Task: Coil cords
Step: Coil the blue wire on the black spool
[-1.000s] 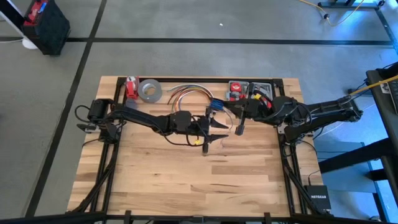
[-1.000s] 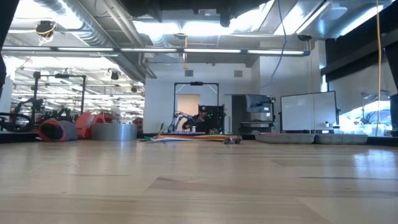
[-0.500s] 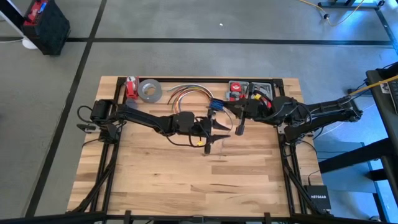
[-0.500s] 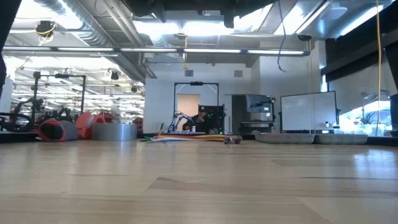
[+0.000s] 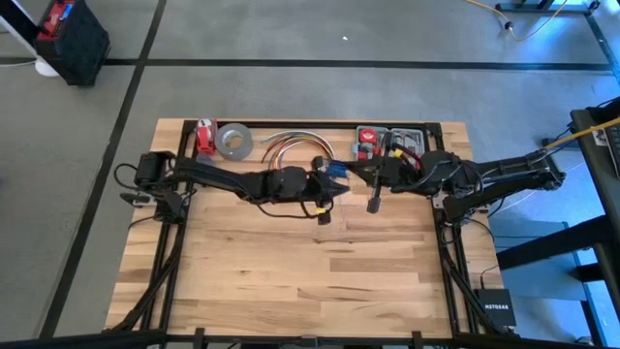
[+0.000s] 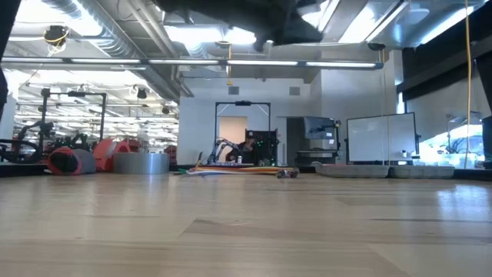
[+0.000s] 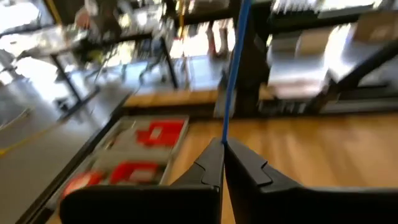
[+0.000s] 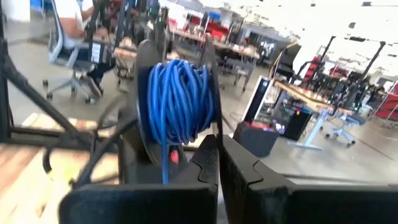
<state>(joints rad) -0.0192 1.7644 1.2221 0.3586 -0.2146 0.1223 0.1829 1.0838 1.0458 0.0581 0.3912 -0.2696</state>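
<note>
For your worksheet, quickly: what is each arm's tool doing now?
Left tool: shut on the blue cord.
Right tool: shut on the blue cord's reel.

**Camera setup**

High view: overhead, straight down on the whole table point(image 5: 291, 281). Low view: at tabletop height, level across the boards into the room; shares the tape roll point(image 5: 232, 141) point(image 6: 142, 162) with high. Wrist cams look forward, close past each arm's fingers, toward the room.
</note>
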